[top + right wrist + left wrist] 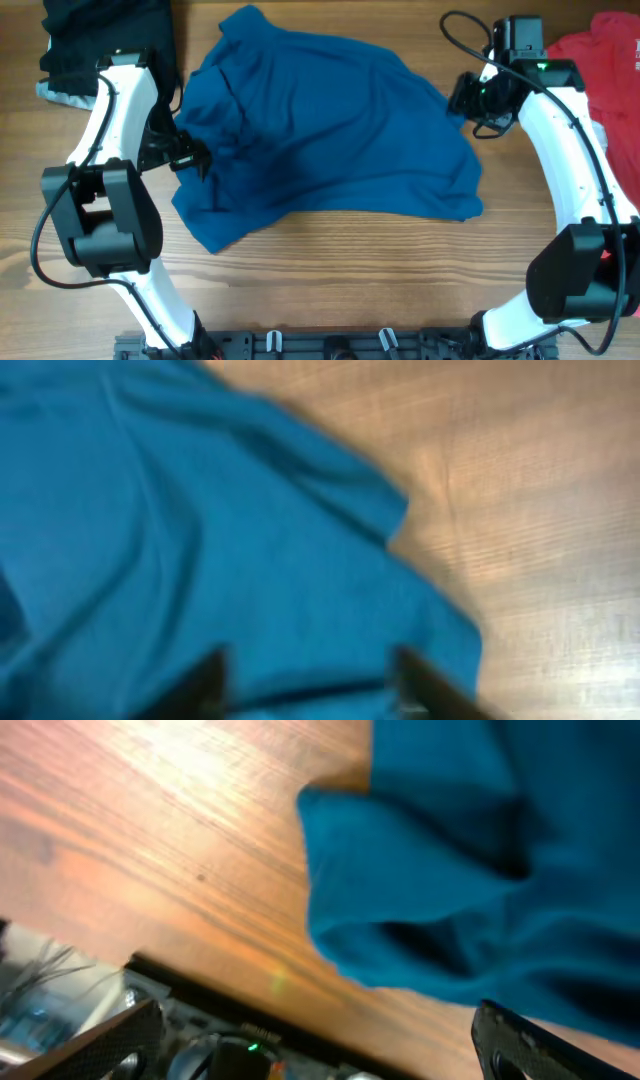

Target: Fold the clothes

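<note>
Wooden table (330, 270), shirt (330, 130) rumpled across it. Left claw (318, 1015) wide, its corner just ahead; right claw (310, 665) seemingly parted over its edge. Set opposite to tug it flat.

Soft matt deep-blue cloth shirt (330, 130), matt red cloth shirt (610, 50), smooth faintly glossy wooden table (350, 270)

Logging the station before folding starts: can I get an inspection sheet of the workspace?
Surface: wooden table.
Job's things: blue shirt crumpled mid-table; red shirt far right; black piece far left, pale piece at its edge.
Clutter: nothing seen.
Grippers: left gripper open at shirt's left edge; right gripper partly open at its right edge.
Cables: black cable loops by right arm.
Surroundings: black rail along front edge.
</note>
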Available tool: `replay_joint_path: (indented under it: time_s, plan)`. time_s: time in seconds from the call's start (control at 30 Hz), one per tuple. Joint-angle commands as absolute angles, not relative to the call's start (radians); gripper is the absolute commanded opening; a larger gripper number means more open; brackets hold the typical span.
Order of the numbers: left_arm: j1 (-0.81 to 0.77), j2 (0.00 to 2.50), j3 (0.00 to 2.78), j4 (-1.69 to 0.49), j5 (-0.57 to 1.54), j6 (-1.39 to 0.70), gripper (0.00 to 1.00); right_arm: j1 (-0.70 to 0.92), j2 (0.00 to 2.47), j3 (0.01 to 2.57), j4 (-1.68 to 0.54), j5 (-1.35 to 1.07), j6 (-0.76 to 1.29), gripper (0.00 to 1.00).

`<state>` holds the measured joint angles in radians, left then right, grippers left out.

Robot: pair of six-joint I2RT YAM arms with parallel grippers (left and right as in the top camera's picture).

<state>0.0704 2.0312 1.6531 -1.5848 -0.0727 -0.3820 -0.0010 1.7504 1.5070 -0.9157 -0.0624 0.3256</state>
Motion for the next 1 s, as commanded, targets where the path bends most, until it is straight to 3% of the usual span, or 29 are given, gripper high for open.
replay_joint_path:
  time_s: [0.0, 0.27, 0.73, 0.97]
  plan:
    - [0.062, 1.999, 1.649, -1.555, 0.004, -0.400, 0.93, -0.063, 1.813, 1.525, -0.864, -0.045, 0.291, 0.06]
    - [-0.006, 1.999, 1.649, -1.450, 0.010, -0.400, 1.00, -0.128, 2.084, 1.525, -0.759, -0.192, 0.176, 0.04]
    - [-0.031, 1.999, 1.649, -1.422, 0.011, -0.401, 1.00, -0.123, 2.091, 1.512, -0.690, -0.375, 0.186, 0.04]
    - [-0.031, 1.999, 1.649, -1.423, 0.010, -0.400, 1.00, -0.117, 2.180, 1.505, -0.693, -0.349, 0.186, 0.04]
